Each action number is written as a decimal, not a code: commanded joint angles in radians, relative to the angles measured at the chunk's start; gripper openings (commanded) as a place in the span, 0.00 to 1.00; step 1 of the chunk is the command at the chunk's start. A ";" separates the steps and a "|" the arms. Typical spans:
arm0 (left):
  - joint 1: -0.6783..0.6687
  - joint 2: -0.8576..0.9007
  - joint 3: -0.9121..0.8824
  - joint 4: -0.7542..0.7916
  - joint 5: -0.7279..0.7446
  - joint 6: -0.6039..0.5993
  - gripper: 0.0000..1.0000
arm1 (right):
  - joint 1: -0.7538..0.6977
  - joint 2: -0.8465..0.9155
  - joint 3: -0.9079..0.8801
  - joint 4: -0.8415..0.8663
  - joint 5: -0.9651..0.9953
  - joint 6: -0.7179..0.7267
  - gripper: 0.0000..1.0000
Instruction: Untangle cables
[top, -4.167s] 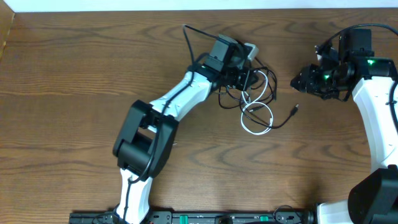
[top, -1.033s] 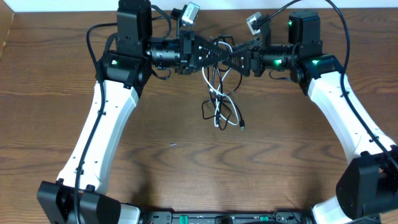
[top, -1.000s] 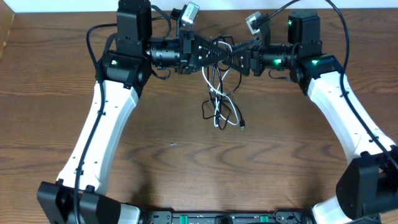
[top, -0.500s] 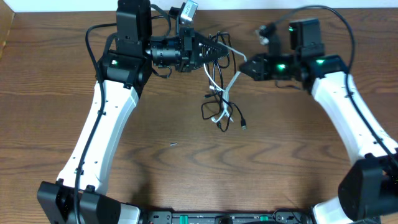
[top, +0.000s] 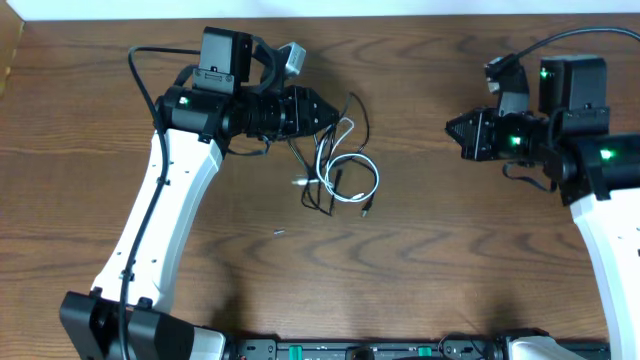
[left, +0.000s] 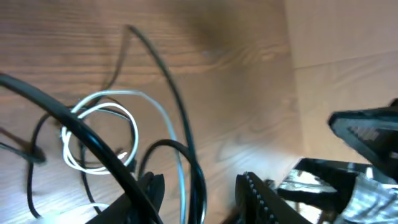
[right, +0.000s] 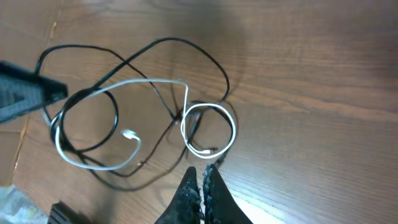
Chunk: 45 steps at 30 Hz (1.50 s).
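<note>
— Where are the cables (top: 338, 172)?
— In one white-and-black tangle on the table (top: 450, 260), rising to the left gripper (left: 199, 183). Its fingers look parted with cords between them; I can't tell whether it grips.
— The right gripper (right: 202, 173)?
— Pinched closed, empty, well apart. The untangling looks barely begun. Next, it should take a single strand.

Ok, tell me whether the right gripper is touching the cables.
Apart. Overhead shows bare wood between the right gripper and the cables.
</note>
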 joint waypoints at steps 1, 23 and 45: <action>-0.018 -0.013 0.010 -0.006 -0.052 0.109 0.43 | -0.002 0.007 0.006 -0.010 0.018 -0.024 0.01; -0.320 0.278 -0.071 -0.069 -0.392 0.243 0.07 | -0.091 0.045 0.006 -0.089 0.170 -0.039 0.01; -0.199 -0.098 0.066 0.183 -0.201 -0.239 0.08 | 0.031 0.137 0.002 -0.074 -0.246 -0.333 0.24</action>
